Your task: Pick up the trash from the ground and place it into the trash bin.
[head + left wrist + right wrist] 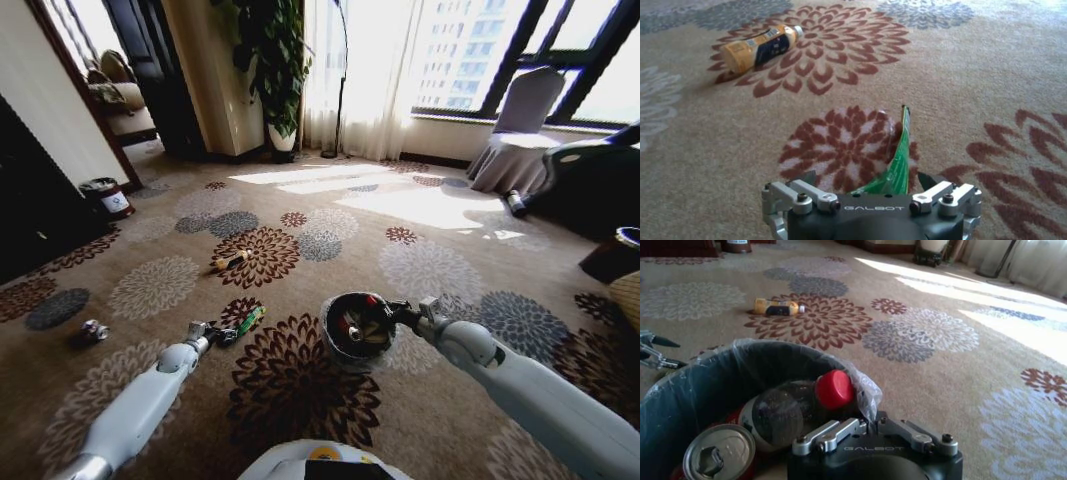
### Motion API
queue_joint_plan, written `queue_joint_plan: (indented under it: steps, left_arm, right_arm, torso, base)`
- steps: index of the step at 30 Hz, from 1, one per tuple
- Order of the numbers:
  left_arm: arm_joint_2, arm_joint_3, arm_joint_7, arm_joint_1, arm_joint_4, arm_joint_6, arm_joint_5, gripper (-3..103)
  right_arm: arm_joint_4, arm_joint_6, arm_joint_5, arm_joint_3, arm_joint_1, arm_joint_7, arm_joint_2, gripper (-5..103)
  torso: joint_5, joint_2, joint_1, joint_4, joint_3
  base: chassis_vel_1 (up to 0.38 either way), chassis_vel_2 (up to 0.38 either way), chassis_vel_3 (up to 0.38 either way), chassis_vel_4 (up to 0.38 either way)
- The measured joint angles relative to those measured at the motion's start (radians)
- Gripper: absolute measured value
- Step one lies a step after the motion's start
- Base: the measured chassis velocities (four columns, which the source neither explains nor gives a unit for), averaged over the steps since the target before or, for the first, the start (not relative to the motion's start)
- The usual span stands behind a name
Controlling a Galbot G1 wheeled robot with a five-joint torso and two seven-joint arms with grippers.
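A green packet (899, 160) stands on edge between my left gripper's (867, 179) spread fingers, leaning toward one of them, low over the carpet. In the head view that gripper (222, 335) is left of centre with the packet (249, 321) at its tips. My right gripper (385, 315) is shut on the rim of the trash bin (340, 330), a dark round bin with a translucent liner (860, 380). Inside lie a red-capped bottle (833, 389) and a can (717, 457). More trash lies on the carpet: a yellow bottle (232, 261) ahead and a small can (92, 331) to the left.
A small dark-red bin with a white label (108, 197) stands at the far left by a dark cabinet. A potted plant (275, 60) and curtains are at the back, a covered chair (520, 130) at the right. Patterned carpet lies open between.
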Motion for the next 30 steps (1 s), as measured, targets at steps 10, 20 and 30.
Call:
queue_joint_plan:
  steps: [10, 20, 30]
  left_arm:
    - [-0.083, 0.092, 0.023, -0.114, 0.184, -0.044, 0.036, 103]
    - [-0.081, 0.1, 0.075, -0.142, 0.268, -0.093, 0.05, 72]
    - [-0.08, 0.1, 0.102, -0.144, 0.268, -0.093, 0.017, 30]
  right_arm:
    - [-0.009, 0.013, 0.017, 0.028, -0.014, 0.0, -0.017, 3]
    - [-0.041, 0.024, 0.016, 0.023, -0.001, 0.0, -0.018, 3]
    - [-0.05, 0.031, 0.015, -0.009, 0.02, 0.0, -0.001, 3]
  torso:
    - [0.0002, 0.0, 0.0, 0.0, 0.0]
    - [0.0002, 0.0, 0.0, 0.0002, 0.0]
    - [0.0, 0.0, 0.0, 0.0002, 0.0]
  base:
    - [0.0, 0.0, 0.0, 0.0]
    - [0.0, 0.0, 0.0, 0.0]
    - [0.0, 0.0, 0.0, 0.0]
